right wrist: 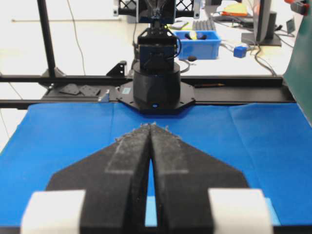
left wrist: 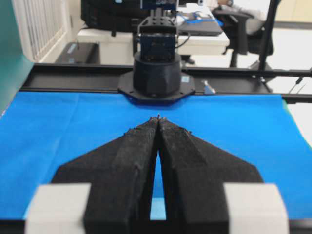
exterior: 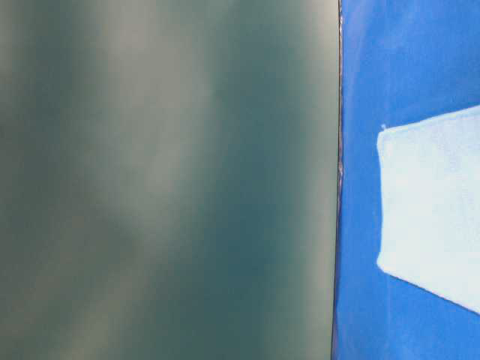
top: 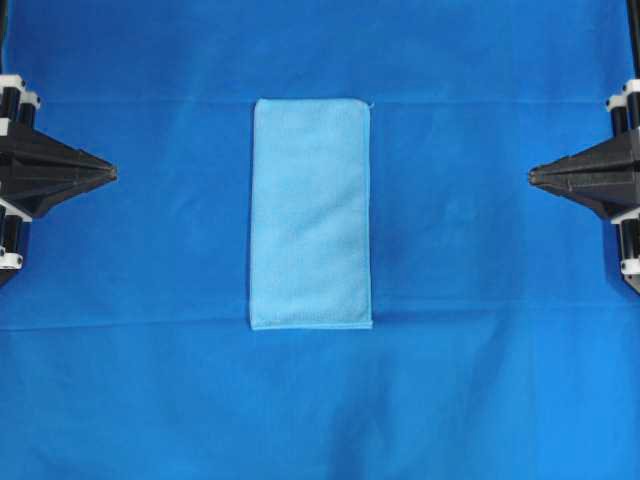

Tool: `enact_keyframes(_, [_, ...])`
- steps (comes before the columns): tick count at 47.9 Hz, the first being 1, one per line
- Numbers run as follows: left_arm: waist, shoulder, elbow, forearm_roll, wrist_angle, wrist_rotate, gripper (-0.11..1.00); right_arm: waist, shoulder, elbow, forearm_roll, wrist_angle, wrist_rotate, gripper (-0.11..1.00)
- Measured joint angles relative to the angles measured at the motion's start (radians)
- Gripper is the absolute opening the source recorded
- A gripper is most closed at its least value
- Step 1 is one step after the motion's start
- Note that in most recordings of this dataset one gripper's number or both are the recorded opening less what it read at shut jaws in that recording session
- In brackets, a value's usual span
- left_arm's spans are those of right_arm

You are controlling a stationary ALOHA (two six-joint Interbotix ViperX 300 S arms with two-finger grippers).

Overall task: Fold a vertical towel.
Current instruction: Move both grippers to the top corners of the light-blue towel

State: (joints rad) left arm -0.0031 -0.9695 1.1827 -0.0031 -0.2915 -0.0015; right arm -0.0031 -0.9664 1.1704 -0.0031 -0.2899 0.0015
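Observation:
The towel (top: 311, 213) is a light sky-blue rectangle lying flat, long side running top to bottom, in the middle of the overhead view. Its corner (exterior: 431, 202) also shows at the right of the table-level view. A sliver of it appears through the left jaws' gap (left wrist: 158, 206) and the right jaws' gap (right wrist: 151, 211). My left gripper (top: 112, 173) sits at the left edge, shut and empty, tips pointing at the towel from well away. My right gripper (top: 531, 177) mirrors it at the right edge, shut and empty. In the wrist views the left gripper (left wrist: 159, 119) and the right gripper (right wrist: 149, 126) have their tips touching.
A large darker royal-blue sheet (top: 480, 380) covers the table. A blurred green panel (exterior: 165, 180) fills the left of the table-level view. Each wrist view faces the opposite arm's black base: one (left wrist: 157, 73) beyond the left gripper, one (right wrist: 157, 87) beyond the right.

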Motion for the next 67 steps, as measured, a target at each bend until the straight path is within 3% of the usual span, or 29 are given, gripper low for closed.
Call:
enact_keyframes(12, [0.008, 0.11, -0.011, -0.029, -0.026, -0.029, 0.0, -0.032, 0.098, -0.051, 0.005, 0.081, 0.025, 0.0])
enact_keyframes(29, [0.13, 0.407, -0.074, -0.031, -0.084, -0.038, 0.01, -0.232, 0.445, -0.192, 0.006, 0.196, 0.037, 0.0])
enact_keyframes(31, [0.146, 0.44, -0.086, -0.031, -0.084, -0.038, 0.05, -0.253, 0.491, -0.21, 0.006, 0.207, 0.037, 0.01])
enact_keyframes(34, [0.178, 0.511, -0.11, -0.031, -0.086, -0.038, 0.21, -0.29, 0.558, -0.241, 0.005, 0.23, 0.035, 0.06])
enact_keyframes(43, [0.25, 0.693, -0.175, -0.031, -0.1, -0.038, 0.76, -0.365, 0.738, -0.324, -0.008, 0.255, 0.029, 0.6])
enact_keyframes(45, [0.262, 0.73, -0.187, -0.031, -0.103, -0.038, 0.82, -0.38, 0.769, -0.334, -0.015, 0.252, 0.028, 0.63])
enact_keyframes(52, [0.314, 0.864, -0.232, -0.031, -0.126, -0.038, 0.82, -0.408, 0.874, -0.368, -0.034, 0.222, 0.028, 0.58])
enact_keyframes(67, [0.365, 1.062, -0.276, -0.031, -0.187, -0.04, 0.82, -0.416, 1.02, -0.426, -0.037, 0.147, 0.028, 0.58])
